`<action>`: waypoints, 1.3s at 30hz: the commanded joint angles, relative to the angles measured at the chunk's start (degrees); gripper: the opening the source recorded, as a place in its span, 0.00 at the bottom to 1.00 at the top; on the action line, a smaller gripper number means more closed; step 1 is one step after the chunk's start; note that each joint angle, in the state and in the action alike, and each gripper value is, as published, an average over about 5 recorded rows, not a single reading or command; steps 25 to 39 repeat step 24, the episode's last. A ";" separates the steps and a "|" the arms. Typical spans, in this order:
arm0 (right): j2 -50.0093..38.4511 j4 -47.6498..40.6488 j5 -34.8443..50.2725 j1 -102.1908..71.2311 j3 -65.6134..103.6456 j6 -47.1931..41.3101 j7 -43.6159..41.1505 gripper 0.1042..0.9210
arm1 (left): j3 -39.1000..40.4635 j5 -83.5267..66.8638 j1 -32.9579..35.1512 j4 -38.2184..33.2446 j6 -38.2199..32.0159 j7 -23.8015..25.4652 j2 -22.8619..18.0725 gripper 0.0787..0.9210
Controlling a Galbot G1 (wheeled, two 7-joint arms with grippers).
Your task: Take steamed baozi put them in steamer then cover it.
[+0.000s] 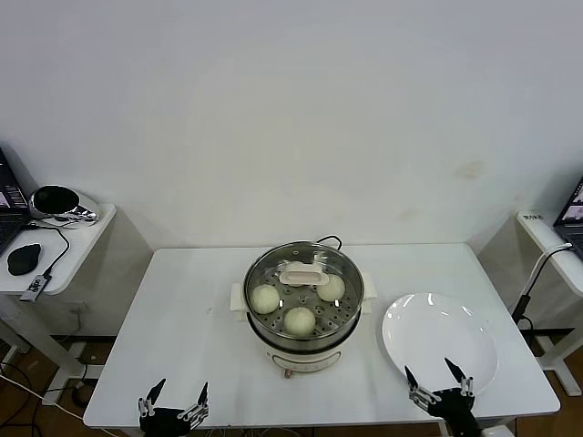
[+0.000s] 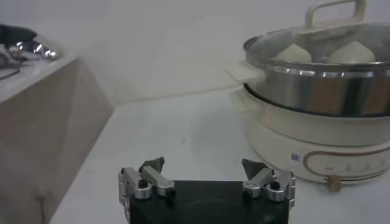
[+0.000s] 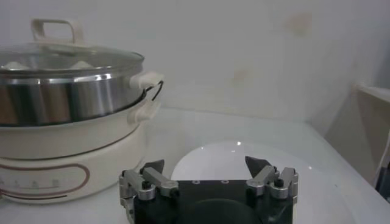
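The white desk carried everything. In its middle stood one steamer, a round pot of shiny steel on a cream-white base, with a cream-white handle at each side. One cover of clear glass with a metal rim lay on the steamer and closed it; its cream-white bar handle sat in the centre. In the left wrist view the handle stood up above the glass dome.

To the right of the steamer, near but apart from it, lay one flat white plate with nothing on it.

Through the glass, three steamed baozi could be counted in the head view, on the perforated tray: one on the left, one at the front and one on the right. They were smooth, round and cream-white. A fourth one could not be seen; the handle hid part of the tray.

The left gripper hung at the near edge of the desk, left of the steamer, its fingers spread wide and holding nothing. The right gripper was over the near rim of the plate, also wide open and empty.
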 commanded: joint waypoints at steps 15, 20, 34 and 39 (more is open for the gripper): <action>0.75 -1.11 -5.47 0.56 0.13 1.38 -0.49 0.88 | -4.00 -1.30 -0.96 0.07 -2.94 1.06 0.05 0.88; 1.11 -1.24 -6.43 0.04 0.30 2.24 -1.08 0.88 | -3.88 -1.42 -1.04 0.56 -3.51 1.30 0.21 0.88; 1.16 -0.81 -7.03 -0.18 0.31 2.49 -1.38 0.88 | -3.64 -1.02 -0.73 0.53 -3.41 1.29 0.24 0.88; 1.16 -0.81 -7.03 -0.18 0.31 2.49 -1.38 0.88 | -3.64 -1.02 -0.73 0.53 -3.41 1.29 0.24 0.88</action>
